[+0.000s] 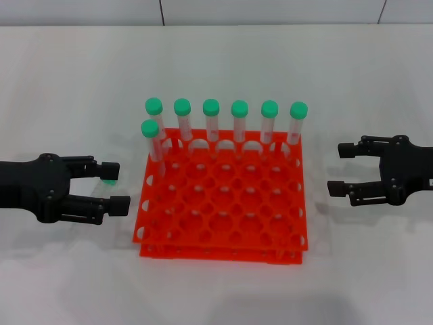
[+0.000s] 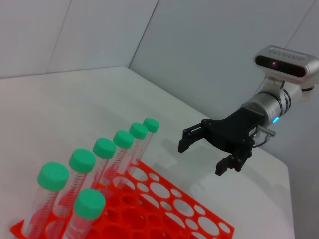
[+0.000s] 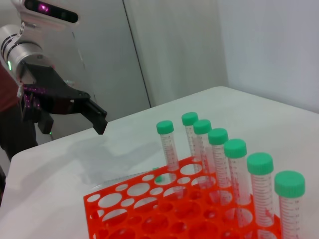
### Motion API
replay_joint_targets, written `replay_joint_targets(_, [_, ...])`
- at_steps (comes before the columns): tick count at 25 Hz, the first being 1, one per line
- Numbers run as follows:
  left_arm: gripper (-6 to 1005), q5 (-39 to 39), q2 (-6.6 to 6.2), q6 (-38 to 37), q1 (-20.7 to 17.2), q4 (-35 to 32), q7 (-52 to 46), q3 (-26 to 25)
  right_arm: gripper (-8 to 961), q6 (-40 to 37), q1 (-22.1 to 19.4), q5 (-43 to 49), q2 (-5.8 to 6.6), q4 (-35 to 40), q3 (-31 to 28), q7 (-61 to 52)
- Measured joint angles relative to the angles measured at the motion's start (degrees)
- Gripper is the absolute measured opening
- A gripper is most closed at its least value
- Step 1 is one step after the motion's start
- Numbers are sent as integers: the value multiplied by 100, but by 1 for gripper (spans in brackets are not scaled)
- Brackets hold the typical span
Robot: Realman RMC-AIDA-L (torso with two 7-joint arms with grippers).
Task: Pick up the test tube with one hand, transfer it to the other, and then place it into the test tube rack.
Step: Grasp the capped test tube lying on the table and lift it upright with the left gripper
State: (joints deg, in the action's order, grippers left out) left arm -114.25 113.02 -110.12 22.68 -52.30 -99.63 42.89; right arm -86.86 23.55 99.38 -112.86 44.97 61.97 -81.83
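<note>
Left gripper (image 1: 122,187) sits at your left, jaws wide apart and holding nothing, fingertips pointing at the test tube rack (image 1: 223,252). Right gripper (image 1: 336,169) mirrors it on the other side, also spread wide and empty.

The test tube (image 1: 108,181) lies on the table (image 1: 67,81) by the left gripper's far finger. You only get a clean look at its green cap; the clear body is hard to trace.

The rack's left edge is near the left fingertips, with a narrow strip of bare table between them. The right gripper stands farther off its rack edge.

Seven capped tubes (image 1: 211,118) stand upright: six along the far row and one just in front at the left corner. Holes toward the near edge are open. Bare table surrounds the rack on all sides.
</note>
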Motion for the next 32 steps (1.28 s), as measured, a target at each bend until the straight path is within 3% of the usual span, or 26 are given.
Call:
replay_joint_targets(17, [879,36,-30,31,37,-12,-69,-69,827,3,17,-41,-17,4,-20,1])
replay_joint_targets(25, [878,-556,-345,-130,333,-239,-1158,-35,827,2,-19,-117,-46,12,-28,1])
replay_joint_targets(32, [877,-1639,-450,-194,637,-662,-2320,-18,827,2,-13,-140,-105,20,-28,29])
